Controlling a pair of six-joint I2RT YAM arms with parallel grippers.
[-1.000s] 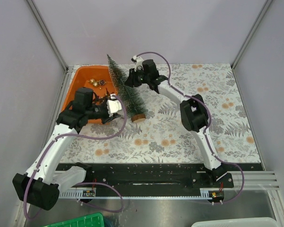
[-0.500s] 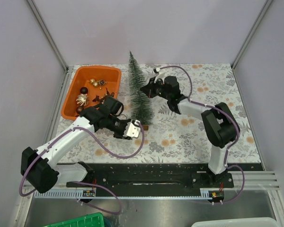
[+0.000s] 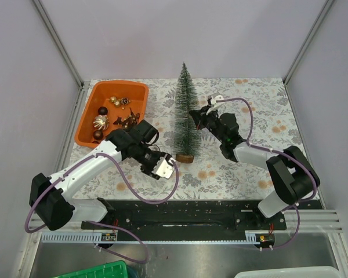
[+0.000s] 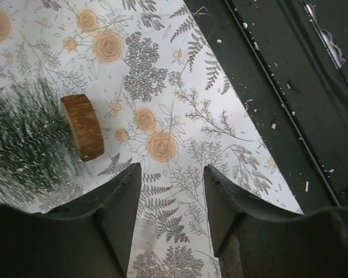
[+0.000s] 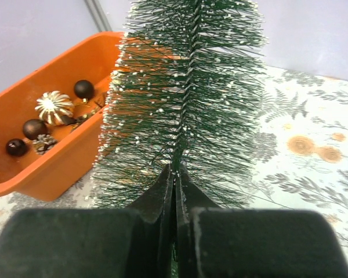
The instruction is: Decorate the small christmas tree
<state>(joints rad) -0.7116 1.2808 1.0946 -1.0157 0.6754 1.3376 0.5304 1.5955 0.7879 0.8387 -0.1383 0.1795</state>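
Green-bristled and frosted white at the tips, the small christmas tree is now stood upright on its round wooden base, which rests on the floral tablecloth. A second ago it was leaning steeply against the edge of the orange tray; since then it has been swung up and carried out to the middle of the table.

The tree is pinched at mid-height by the right gripper. Its jaws are pressed together on the wire stem, which is seen straight ahead of the fingertips in the right wrist view, with the tray beyond and to the left.

The left gripper has been brought away from the tray and is parked low, with the base just ahead of it and to its left. Its jaws are parted about halfway, with only bare cloth seen between them; nothing is held.

The setting-up step is judged to be done: the tree is steadied and ready to be dressed. No decoration is seen on it yet, and the gold and brown ornaments are left lying in the tray, behind the left gripper. That gripper is free to be sent back for one.
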